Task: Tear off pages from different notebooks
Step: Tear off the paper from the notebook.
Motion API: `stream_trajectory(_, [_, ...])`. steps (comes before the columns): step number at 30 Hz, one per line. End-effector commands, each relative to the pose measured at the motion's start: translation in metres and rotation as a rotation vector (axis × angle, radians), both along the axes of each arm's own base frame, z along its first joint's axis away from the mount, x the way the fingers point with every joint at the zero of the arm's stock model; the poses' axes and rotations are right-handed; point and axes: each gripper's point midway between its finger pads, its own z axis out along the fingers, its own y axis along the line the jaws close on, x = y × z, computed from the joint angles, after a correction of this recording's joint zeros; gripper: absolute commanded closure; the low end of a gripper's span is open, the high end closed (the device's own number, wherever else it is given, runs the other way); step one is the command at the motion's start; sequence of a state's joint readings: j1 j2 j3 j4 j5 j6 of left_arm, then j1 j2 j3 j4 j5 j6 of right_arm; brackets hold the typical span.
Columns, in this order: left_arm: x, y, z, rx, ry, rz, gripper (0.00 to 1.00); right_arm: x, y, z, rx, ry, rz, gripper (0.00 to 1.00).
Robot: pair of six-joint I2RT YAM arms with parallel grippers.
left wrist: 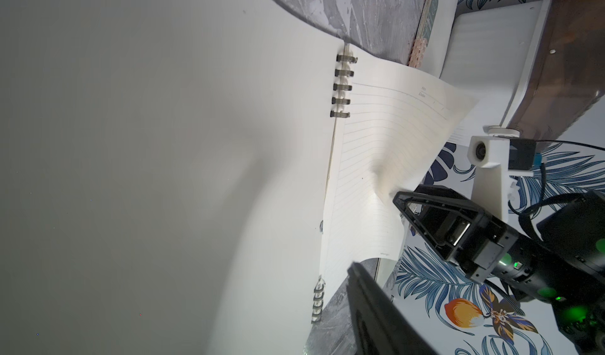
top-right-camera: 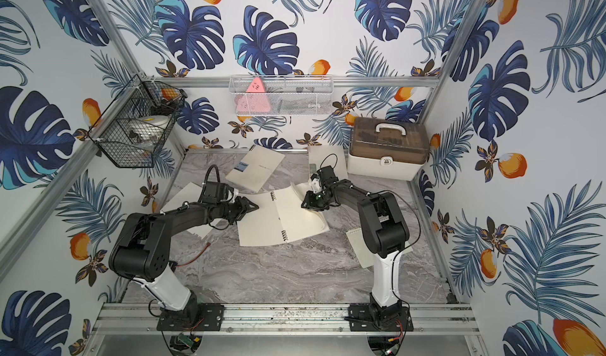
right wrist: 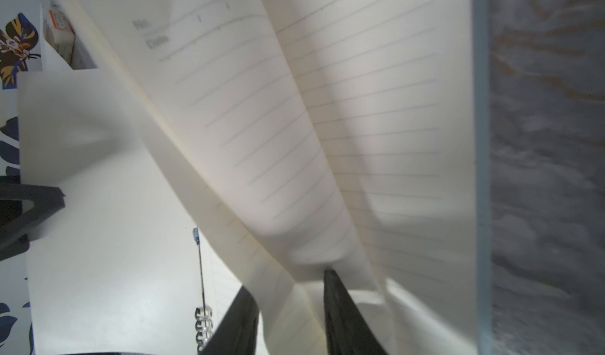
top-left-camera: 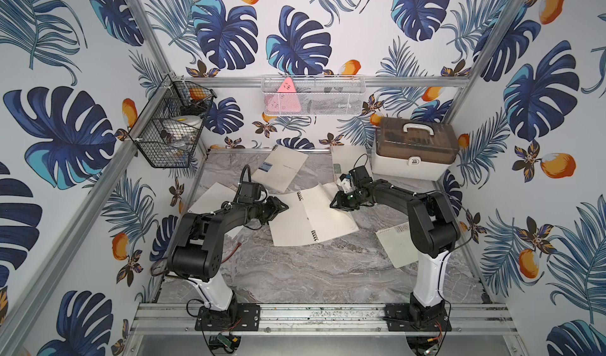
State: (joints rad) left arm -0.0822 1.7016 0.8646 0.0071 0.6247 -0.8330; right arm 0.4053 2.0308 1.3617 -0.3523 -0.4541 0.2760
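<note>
Risks first. Right gripper (right wrist: 284,279) has the lined page (left wrist: 393,134) loose between part-open jaws, not yet pinched. A hard pull from there could rip across the sheet instead of along the holes at the rings (left wrist: 342,86). The right wrist view shows two lined sheets lifted, so it may catch both, can't confirm. If the notebook (top-left-camera: 295,221) isn't pinned well, it will likely drag or lift off the worktop (top-left-camera: 311,272) with the pull. Left gripper (top-left-camera: 278,207) is at the outer edge of the left leaf, one finger (right wrist: 42,196) over it. Clamped on it or not, cannot tell.

Position: notebook lies open mid-worktop between the two grippers. The page looks attached at the rings, its free edge raised and curling toward the right gripper, which is near its outer edge but not yet closed on it. Across the spine, the left gripper is well apart from the page. Closed CAMP notebook (top-left-camera: 280,169) lies behind, untouched.
</note>
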Motion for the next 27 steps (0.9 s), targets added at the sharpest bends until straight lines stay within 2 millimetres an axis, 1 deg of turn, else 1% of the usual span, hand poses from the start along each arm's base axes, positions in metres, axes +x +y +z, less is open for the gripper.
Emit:
stream_trajectory(1, [0.004, -0.003, 0.005, -0.013, -0.029, -0.017, 0.44, -0.008, 0.013, -0.011, -0.005, 0.023, 0.045, 0.65])
stream_trajectory(4, [0.003, -0.003, 0.003, -0.012, -0.025, -0.017, 0.44, -0.015, 0.021, -0.017, -0.033, 0.031, 0.077, 0.65])
stream_trajectory(8, [0.003, -0.003, 0.003, -0.012, -0.024, -0.017, 0.44, -0.018, 0.016, -0.023, -0.084, 0.034, 0.074, 0.64])
stream_trajectory(12, [0.003, -0.003, 0.002, -0.011, -0.021, -0.018, 0.44, -0.013, 0.000, -0.021, -0.162, 0.006, 0.043, 0.62])
stream_trajectory(19, [0.002, -0.003, 0.001, -0.010, -0.020, -0.017, 0.44, -0.005, -0.019, -0.019, -0.245, -0.016, 0.010, 0.57])
stream_trajectory(24, [0.003, -0.003, 0.000, -0.009, -0.017, -0.016, 0.45, 0.005, -0.026, -0.012, -0.243, -0.037, -0.004, 0.56])
stream_trajectory(27, [0.004, -0.003, 0.000, -0.011, -0.019, -0.016, 0.49, 0.014, -0.029, -0.006, -0.227, -0.051, -0.009, 0.56])
